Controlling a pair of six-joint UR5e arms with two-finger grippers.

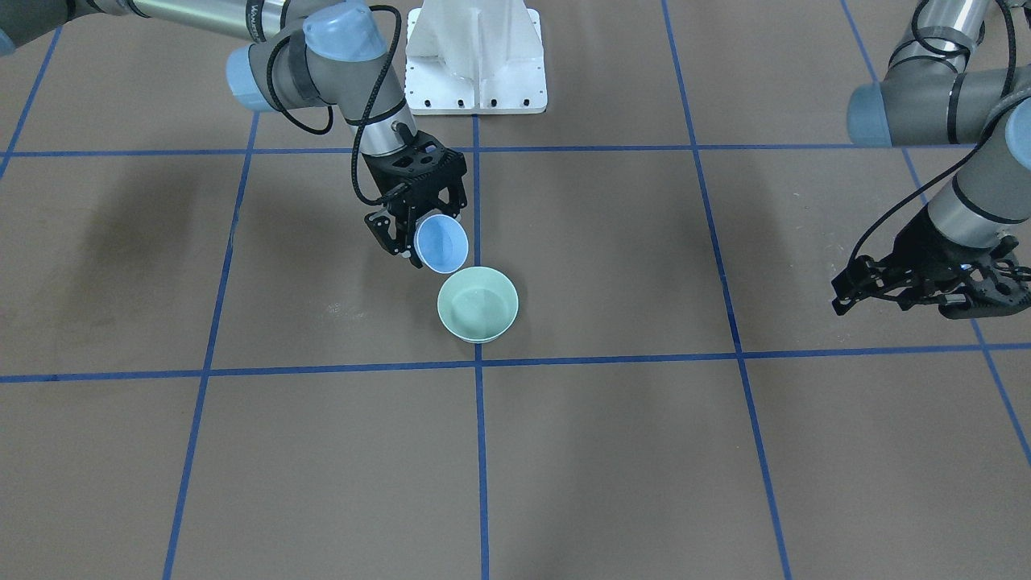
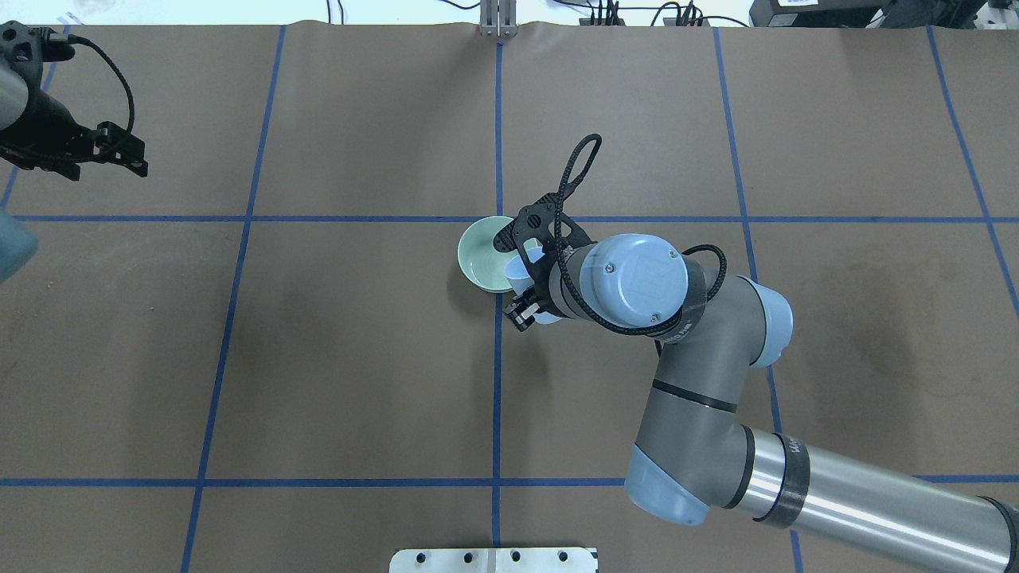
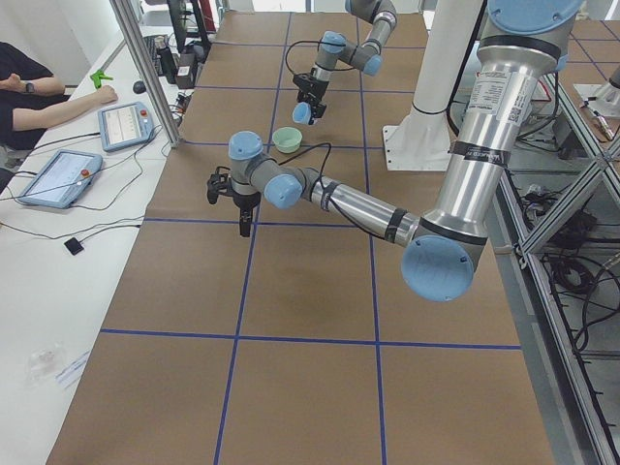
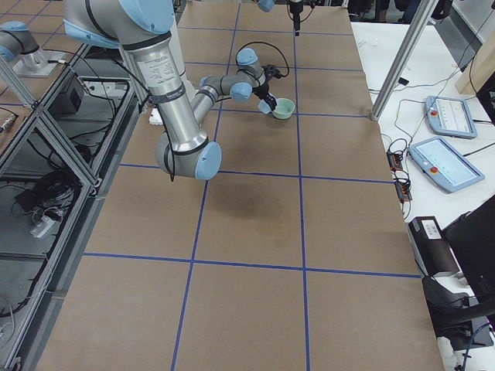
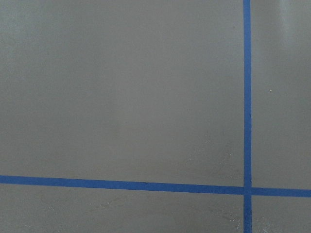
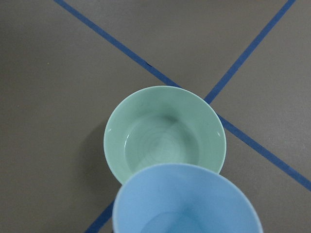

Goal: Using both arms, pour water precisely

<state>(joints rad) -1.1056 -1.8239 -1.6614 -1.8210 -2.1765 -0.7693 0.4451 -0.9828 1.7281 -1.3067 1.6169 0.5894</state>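
"Brown paper crossed with blue tape lines (image 5: 245,97): what stands on the bench (image 1: 725,451)?"

"A pale green bowl (image 1: 478,304), upright near the middle, just beside a crossing of tape. The right end effector (image 1: 423,231) pinches a light blue cup (image 1: 441,243) by its wall and holds it tipped, mouth toward the bowl, lip just over the bowl's rim."

"And the water?"

"Only the right wrist camera shows it: faint rings (image 6: 163,145) on the bowl's floor. The front-facing camera gives a dull glint there. Whether any is left in the cup cannot be told; the cup's lower half is cut off in the wrist picture."

"From overhead?"

"The right arm (image 2: 716,382) and its looped black cable (image 2: 577,159) cover most of the cup; a sliver of blue shows beside the bowl."

"The other arm?"

"The left end effector (image 1: 926,290) hangs above bare paper, well apart from the bowl. Its own camera sees only paper and tape, and the front-facing camera shows its fingers spread apart."

"Around them?"

"A white pedestal base (image 1: 475,56) behind the bowl. The left side view adds a seated operator (image 3: 39,92) with control tablets (image 3: 126,124) beyond the bench's edge."
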